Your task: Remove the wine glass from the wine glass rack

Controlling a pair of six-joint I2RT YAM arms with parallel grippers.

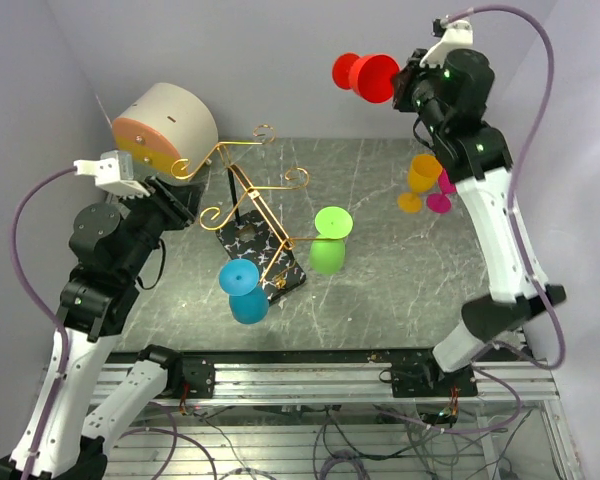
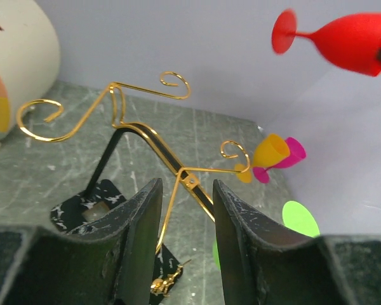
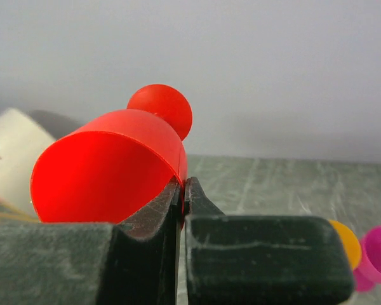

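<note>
Clamping one red wine glass of five, right end effector hangs high; left end effector gapes.

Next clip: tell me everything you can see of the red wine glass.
The red wine glass looks like opaque matte plastic: wide bowl, short stem, round foot. It is clear of the wine glass rack, up in the air toward the far right of the table, lying roughly horizontal with its foot toward the left arm's side. The right gripper is shut on it, its fingers pinching the bowl wall at the rim. Nothing else touches it.
</note>
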